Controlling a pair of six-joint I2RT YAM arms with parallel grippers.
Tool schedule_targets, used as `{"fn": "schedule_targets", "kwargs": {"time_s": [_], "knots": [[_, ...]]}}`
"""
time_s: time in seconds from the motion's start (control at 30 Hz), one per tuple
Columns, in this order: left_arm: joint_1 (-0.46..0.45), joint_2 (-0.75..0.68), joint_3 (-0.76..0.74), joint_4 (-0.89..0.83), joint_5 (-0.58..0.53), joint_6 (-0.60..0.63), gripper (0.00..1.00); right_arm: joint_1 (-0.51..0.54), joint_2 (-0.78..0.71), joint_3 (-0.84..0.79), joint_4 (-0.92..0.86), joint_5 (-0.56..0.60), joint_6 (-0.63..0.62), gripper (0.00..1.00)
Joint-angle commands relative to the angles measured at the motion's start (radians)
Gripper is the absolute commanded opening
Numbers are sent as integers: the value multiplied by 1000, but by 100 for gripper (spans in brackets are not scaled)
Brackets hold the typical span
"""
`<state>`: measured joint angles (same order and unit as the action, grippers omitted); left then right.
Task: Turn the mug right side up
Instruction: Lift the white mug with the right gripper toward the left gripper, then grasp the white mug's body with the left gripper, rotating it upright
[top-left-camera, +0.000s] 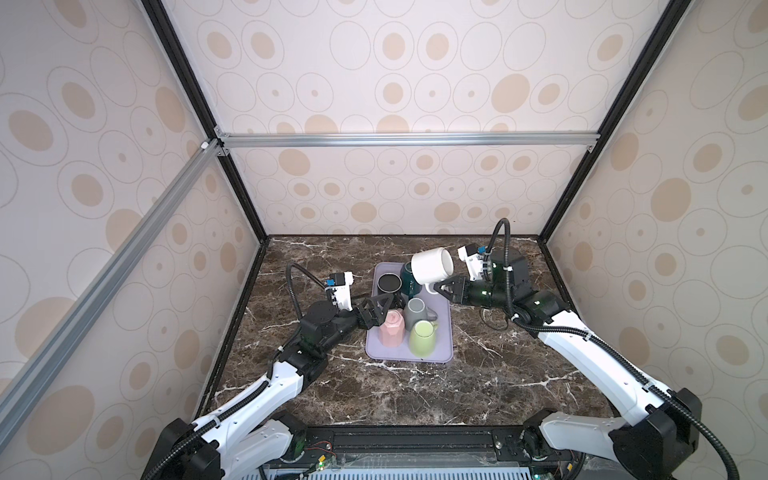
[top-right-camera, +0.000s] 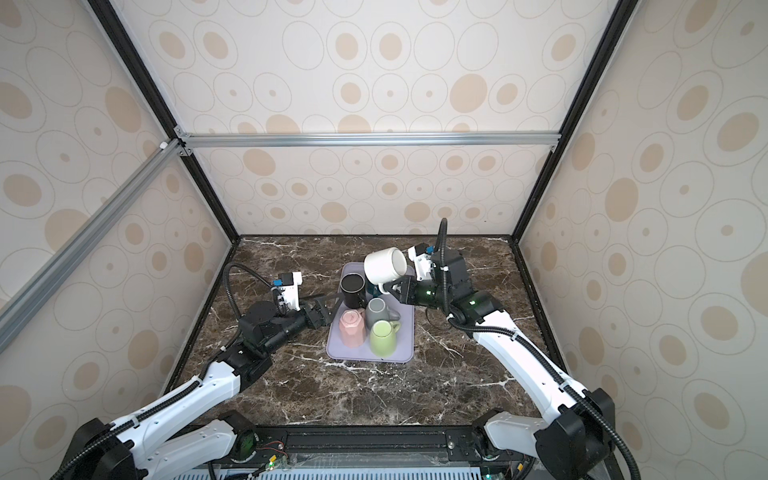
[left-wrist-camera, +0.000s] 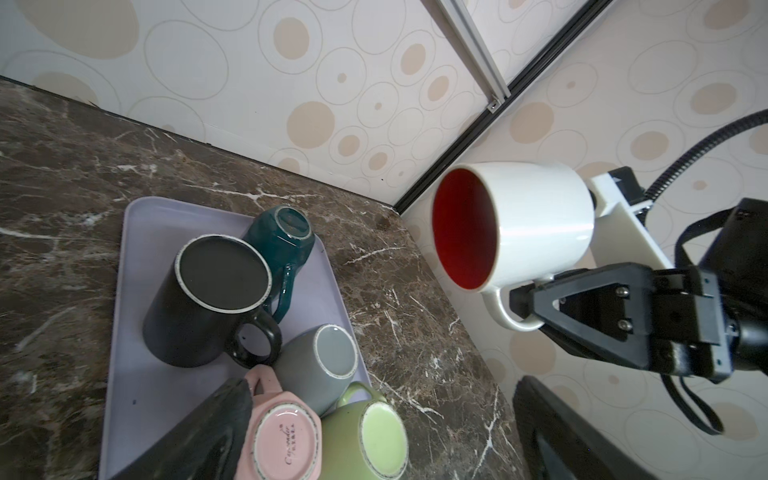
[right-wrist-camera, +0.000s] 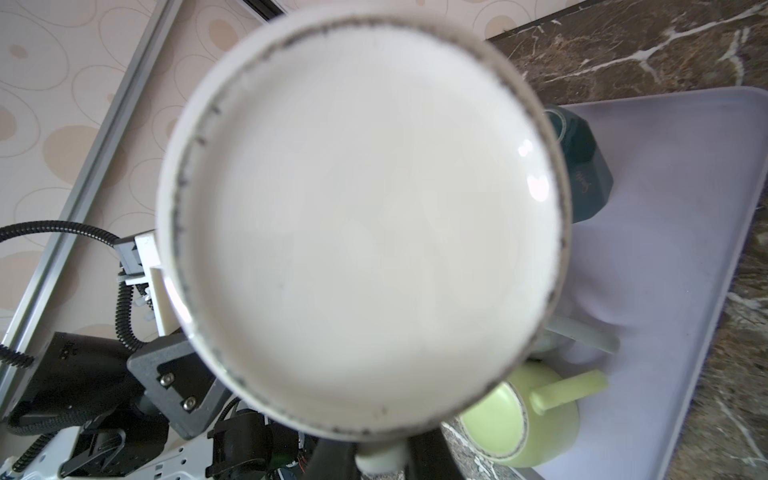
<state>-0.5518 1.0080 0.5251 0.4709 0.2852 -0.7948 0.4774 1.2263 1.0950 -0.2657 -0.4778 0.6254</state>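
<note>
The right jaws are clamped on the handle of the white mug (top-left-camera: 432, 267), holding it on its side in the air over the tray's (top-left-camera: 442, 345) 1 o'clock corner, mouth toward 9 o'clock. The left jaws stand wide apart at the tray's 9 o'clock edge, beside the pink mug (top-left-camera: 392, 328). Bare tabletop (top-left-camera: 415, 395) lies at 6 and 3 o'clock of the tray.

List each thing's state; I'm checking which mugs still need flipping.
white mug: lifted, on its side
black mug: upside down on tray
teal mug: upside down
grey mug: upside down
pink mug: upside down
green mug: upside down
left end effector: open, empty
right end effector: shut on white mug's handle
</note>
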Motion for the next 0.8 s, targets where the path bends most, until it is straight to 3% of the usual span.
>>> {"fn": "schedule_targets", "kwargs": {"time_s": [0.0, 0.3, 0.37, 0.47, 0.77], "knots": [[-20, 18, 20, 85, 46, -48, 98, 21, -39, 8, 156, -39, 28, 0], [-39, 113, 69, 201, 173, -107, 93, 41, -43, -24, 258, -76, 59, 0], [-42, 125, 77, 214, 177, -107, 89, 44, -42, -27, 268, -77, 56, 0], [-45, 137, 82, 241, 180, -115, 71, 50, -37, -32, 295, -90, 58, 0], [-45, 166, 101, 320, 232, -137, 64, 68, -5, -48, 366, -123, 66, 0]]}}
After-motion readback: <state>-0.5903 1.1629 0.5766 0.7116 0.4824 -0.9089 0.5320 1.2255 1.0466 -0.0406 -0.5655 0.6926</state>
